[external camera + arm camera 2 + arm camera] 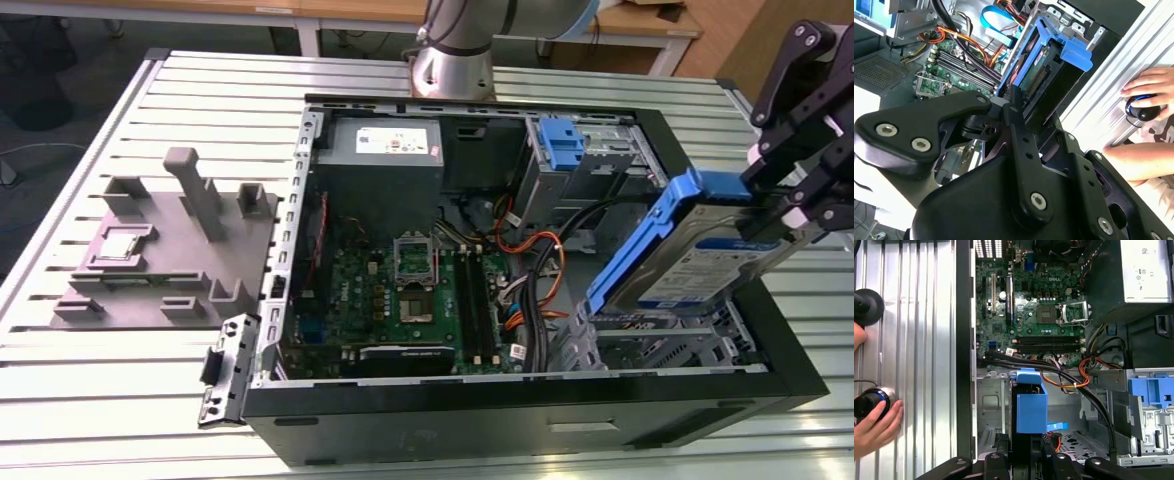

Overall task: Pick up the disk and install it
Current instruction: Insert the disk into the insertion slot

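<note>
The disk (687, 262) is in the air, tilted steeply with its labelled face turned up and outward. It hangs above the corner of the open computer case (534, 420) at the exterior view's right, and its lower end is close over the metal drive cage (667, 345) there; I cannot tell if it touches the cage. The gripper (790, 205) is clenched on the upper end of the disk, at the blue carrier, so the long body hangs below the jaws. I judge this thing to be stiff and rather heavy for its size, with smooth metal that can slip, and also sensitive to knocks. The green board and the connector on its underside, seen in the second wrist view, should not be pressed. The plastic carrier frame is the safer place to hold, though held at one end the disk could turn in the grip. Inside the case lie the motherboard (414, 290), orange and black cables (541, 260), the grey power supply (387, 145) and an empty blue bracket (561, 140). The case stands on the slatted worktop (107, 380), beside a grey fixture (160, 250). At the worktop's edge a person's hand (876, 427) rests on a round knob (866, 402).
</note>
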Robot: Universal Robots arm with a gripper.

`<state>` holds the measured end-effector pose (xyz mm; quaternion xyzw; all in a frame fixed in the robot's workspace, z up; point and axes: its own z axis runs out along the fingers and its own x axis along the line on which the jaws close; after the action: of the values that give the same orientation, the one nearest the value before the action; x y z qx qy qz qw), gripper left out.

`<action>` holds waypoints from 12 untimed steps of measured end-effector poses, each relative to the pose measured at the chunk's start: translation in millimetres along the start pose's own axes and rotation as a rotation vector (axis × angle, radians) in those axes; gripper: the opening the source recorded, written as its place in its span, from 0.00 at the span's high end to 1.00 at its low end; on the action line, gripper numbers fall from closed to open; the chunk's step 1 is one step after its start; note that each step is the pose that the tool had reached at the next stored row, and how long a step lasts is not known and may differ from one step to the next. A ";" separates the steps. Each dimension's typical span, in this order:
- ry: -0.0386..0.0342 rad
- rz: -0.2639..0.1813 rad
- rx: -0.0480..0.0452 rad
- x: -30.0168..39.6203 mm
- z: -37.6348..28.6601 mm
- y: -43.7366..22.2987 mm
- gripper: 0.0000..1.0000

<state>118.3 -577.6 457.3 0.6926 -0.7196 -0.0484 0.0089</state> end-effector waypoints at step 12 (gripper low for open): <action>0.0009 -0.015 -0.0008 0.8 4.8 -2.1 0.65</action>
<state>120.0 -578.2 452.3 0.6979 -0.7145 -0.0484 0.0091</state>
